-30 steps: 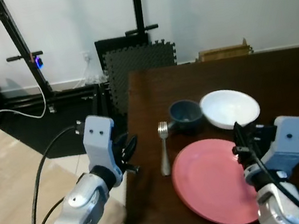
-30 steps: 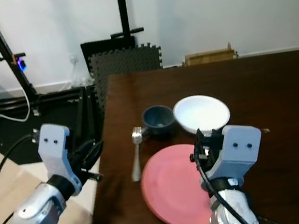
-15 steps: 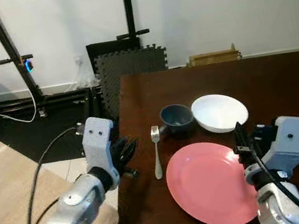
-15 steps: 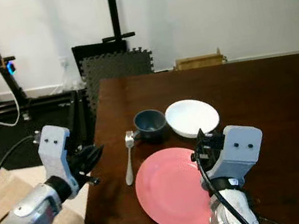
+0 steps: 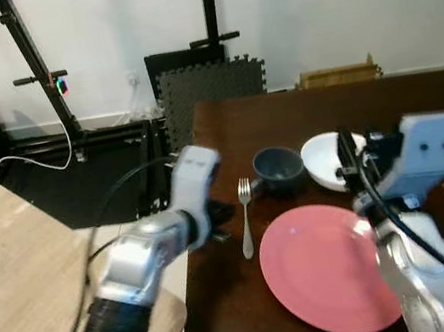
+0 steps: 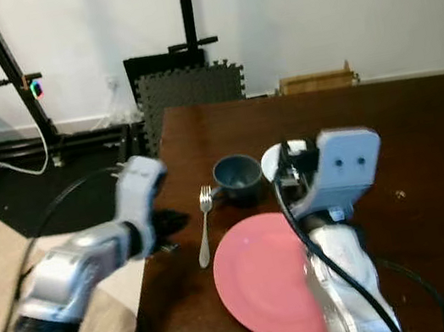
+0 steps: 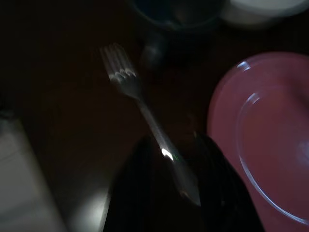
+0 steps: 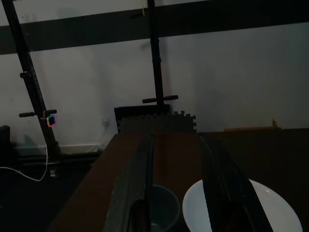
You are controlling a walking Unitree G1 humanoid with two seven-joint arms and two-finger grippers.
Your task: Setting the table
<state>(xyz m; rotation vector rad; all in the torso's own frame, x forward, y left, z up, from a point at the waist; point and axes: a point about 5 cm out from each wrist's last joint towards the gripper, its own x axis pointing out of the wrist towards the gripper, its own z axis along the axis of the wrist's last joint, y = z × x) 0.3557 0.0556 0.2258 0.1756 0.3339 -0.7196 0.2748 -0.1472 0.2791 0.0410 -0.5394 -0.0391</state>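
Left claw (image 7: 169, 193) nears fork (image 7: 145, 108) handle beside plate (image 7: 260, 140)

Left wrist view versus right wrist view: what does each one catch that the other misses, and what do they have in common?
The left wrist view brings in the fork and the pink plate, with the left end effector open, still short of the fork's handle. The right wrist view brings in the white wall, a black stand and a foam mat, beyond the open right end effector. Both share the blue cup, the white bowl and the dark table.
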